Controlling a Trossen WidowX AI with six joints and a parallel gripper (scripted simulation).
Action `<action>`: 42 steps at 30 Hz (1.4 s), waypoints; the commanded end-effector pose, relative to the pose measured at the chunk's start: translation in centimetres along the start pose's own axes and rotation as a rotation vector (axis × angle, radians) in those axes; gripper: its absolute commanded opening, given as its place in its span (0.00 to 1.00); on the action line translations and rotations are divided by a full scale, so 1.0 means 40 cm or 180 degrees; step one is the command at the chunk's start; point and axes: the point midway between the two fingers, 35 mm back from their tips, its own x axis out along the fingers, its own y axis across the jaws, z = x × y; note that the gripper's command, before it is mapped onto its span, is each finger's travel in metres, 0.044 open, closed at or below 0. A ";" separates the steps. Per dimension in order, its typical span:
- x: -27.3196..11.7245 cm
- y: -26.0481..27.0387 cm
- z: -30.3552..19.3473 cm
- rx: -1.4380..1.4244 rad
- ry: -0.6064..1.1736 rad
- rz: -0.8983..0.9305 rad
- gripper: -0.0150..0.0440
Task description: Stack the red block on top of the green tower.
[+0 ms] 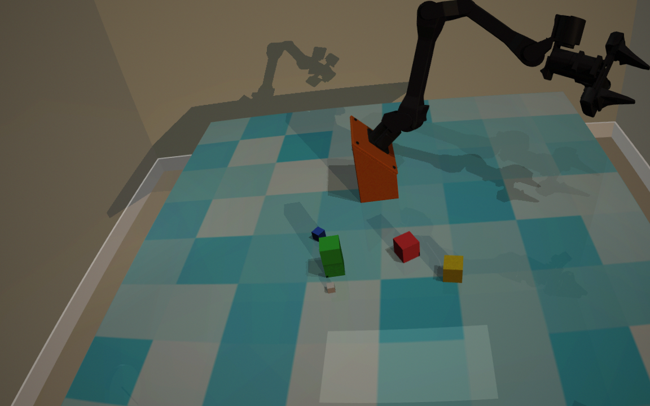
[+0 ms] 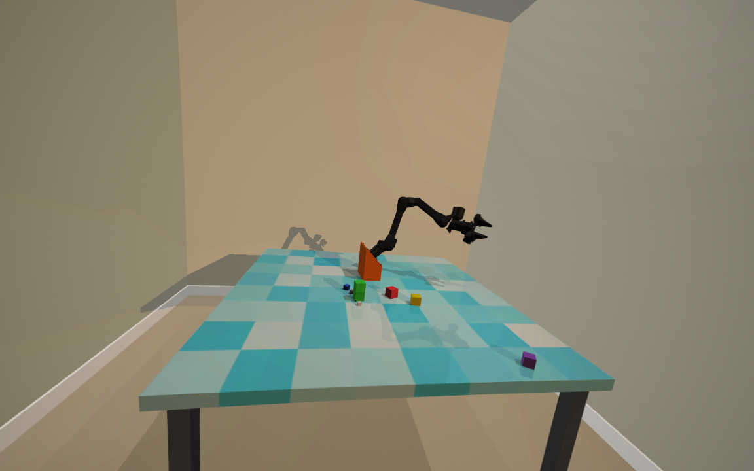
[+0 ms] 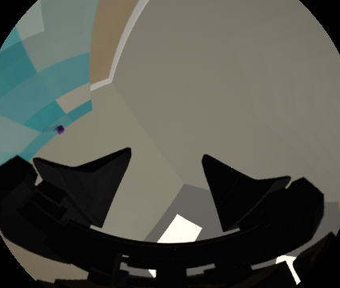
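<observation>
From the top view, the gripper [image 1: 620, 80] is seen raised high beyond the far right corner of the checkered tabletop [image 1: 246, 313], its jaws spread wide with nothing between them. The red block [image 1: 406, 246] lies on the tabletop, apart from the green tower [image 1: 331, 255] to its left — two green cubes, one on the other, standing upright. A blue cube [image 1: 318, 232] sits just behind the tower, a yellow cube [image 1: 452, 268] near the red block's right, and a tiny pale cube [image 1: 330, 288] just in front of the tower. The arm rises from an orange base [image 1: 375, 164].

In the exterior view, the same blocks are grouped mid-tabletop, and a purple cube [image 2: 528, 359] is seen well apart, near the front right corner.

In the wrist view, the fingers are shown parted against a grey wall; no container is visible — only a strip of tabletop at left.
</observation>
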 end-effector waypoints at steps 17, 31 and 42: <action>0.053 0.565 -0.008 0.0352 -0.0404 0.2091 1.00; -0.170 0.970 -0.155 0.1795 0.0199 0.4105 1.00; -0.420 1.115 -0.246 0.3552 0.1289 0.5269 1.00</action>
